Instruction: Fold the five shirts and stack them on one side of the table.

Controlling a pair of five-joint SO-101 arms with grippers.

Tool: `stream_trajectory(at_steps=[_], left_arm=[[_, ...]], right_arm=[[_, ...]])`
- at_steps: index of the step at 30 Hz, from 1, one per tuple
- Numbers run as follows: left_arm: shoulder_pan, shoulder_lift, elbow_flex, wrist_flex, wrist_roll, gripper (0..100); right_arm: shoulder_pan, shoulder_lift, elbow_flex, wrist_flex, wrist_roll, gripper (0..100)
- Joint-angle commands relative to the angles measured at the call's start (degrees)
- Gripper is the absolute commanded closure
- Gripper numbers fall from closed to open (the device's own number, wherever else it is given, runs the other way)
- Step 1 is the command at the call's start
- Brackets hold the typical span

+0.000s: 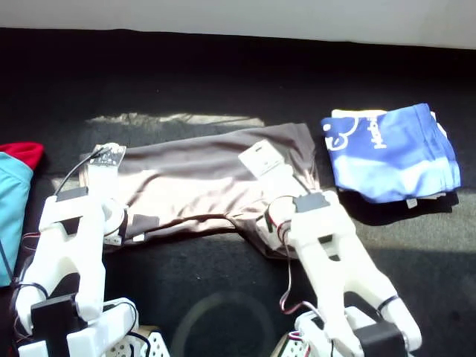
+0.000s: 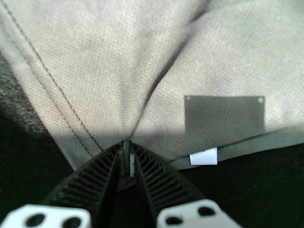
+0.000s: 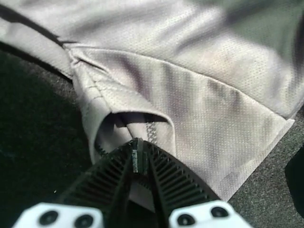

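A grey shirt (image 1: 201,175) lies spread across the middle of the dark table. My left gripper (image 2: 127,159) is shut on the grey shirt's near hem (image 2: 95,85), close to a small white tag (image 2: 203,156); in the high view it sits at the shirt's left end (image 1: 123,223). My right gripper (image 3: 137,159) is shut on a folded edge of the grey shirt (image 3: 190,95), at the shirt's near right part (image 1: 275,216). A folded blue and white shirt (image 1: 390,149) tops a stack at the right, over a dark garment (image 1: 394,204).
At the left edge lie a turquoise shirt (image 1: 13,212) and a red one (image 1: 22,152). The dark tablecloth (image 1: 193,297) stretches toward the arm bases, with a sunlit patch (image 1: 175,117) beyond the grey shirt.
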Motion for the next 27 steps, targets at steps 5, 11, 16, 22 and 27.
stream_trajectory(at_steps=[5, 11, 16, 22, 27], left_arm=[[0.31, 0.31, 0.40, -0.79, -0.09, 99], [0.31, 0.31, 0.40, -0.79, -0.09, 99], [0.31, 0.31, 0.40, -0.79, -0.09, 99], [0.31, 0.31, 0.40, -0.79, -0.09, 99], [0.31, 0.31, 0.40, -0.79, -0.09, 99]], right_arm=[[-1.80, -10.77, 4.88, 1.80, 0.35, 99.1], [6.64, -12.09, 2.59, -9.10, 0.26, 99.1], [8.84, -3.12, 2.07, -12.62, 0.26, 99.1], [6.90, 6.64, 1.98, -13.14, 0.26, 99.1], [4.70, 2.77, 2.15, -8.84, 0.00, 99.1]])
